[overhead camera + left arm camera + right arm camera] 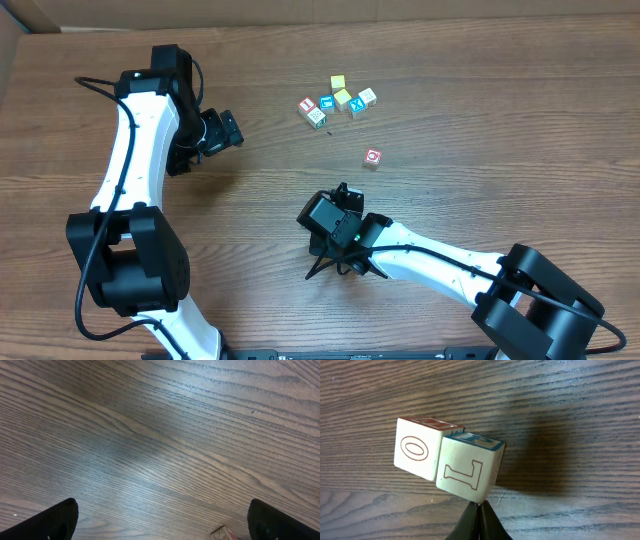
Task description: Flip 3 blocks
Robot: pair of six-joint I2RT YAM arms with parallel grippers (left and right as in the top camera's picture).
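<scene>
Wooden cubes [445,462] face the closed right end effector [479,521]; left end effector [161,521] gapes wide.

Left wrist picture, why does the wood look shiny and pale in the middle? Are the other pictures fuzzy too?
In the left wrist view, light glares off the table, and the left gripper's fingertips are dark and blurry. In the right wrist view, the O block and L block are sharp, casting a soft shadow rightward. The overhead view is evenly lit.
</scene>
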